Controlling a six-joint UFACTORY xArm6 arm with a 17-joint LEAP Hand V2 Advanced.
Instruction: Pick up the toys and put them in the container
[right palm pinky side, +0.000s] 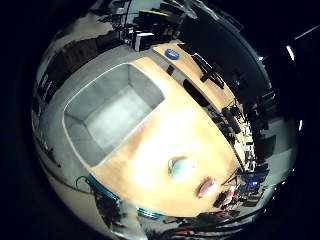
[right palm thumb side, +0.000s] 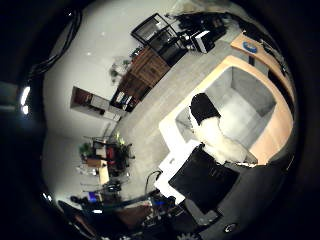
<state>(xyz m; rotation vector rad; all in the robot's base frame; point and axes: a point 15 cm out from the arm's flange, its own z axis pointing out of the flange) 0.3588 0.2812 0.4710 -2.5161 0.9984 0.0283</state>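
Observation:
A large grey open-topped container (right palm pinky side: 112, 112) sits at one end of a light wooden table (right palm pinky side: 170, 130); I see nothing inside it. On the table's other end lie two toys, a pale teal rounded one (right palm pinky side: 181, 168) and, close beside it, a pink one (right palm pinky side: 206, 186). I am well above the table, and all three look small. Of my right hand (right palm thumb side: 212, 132), one white finger with a black tip reaches out over the container's near rim (right palm thumb side: 172, 125). It looks bent and holds nothing.
A second wooden desk (right palm pinky side: 200, 75) runs along the table's far side, with a blue round object (right palm pinky side: 172, 53) and dark equipment on it. Grey floor surrounds the table. Wooden shelving (right palm thumb side: 142, 72) and plants (right palm thumb side: 107, 150) stand against the walls.

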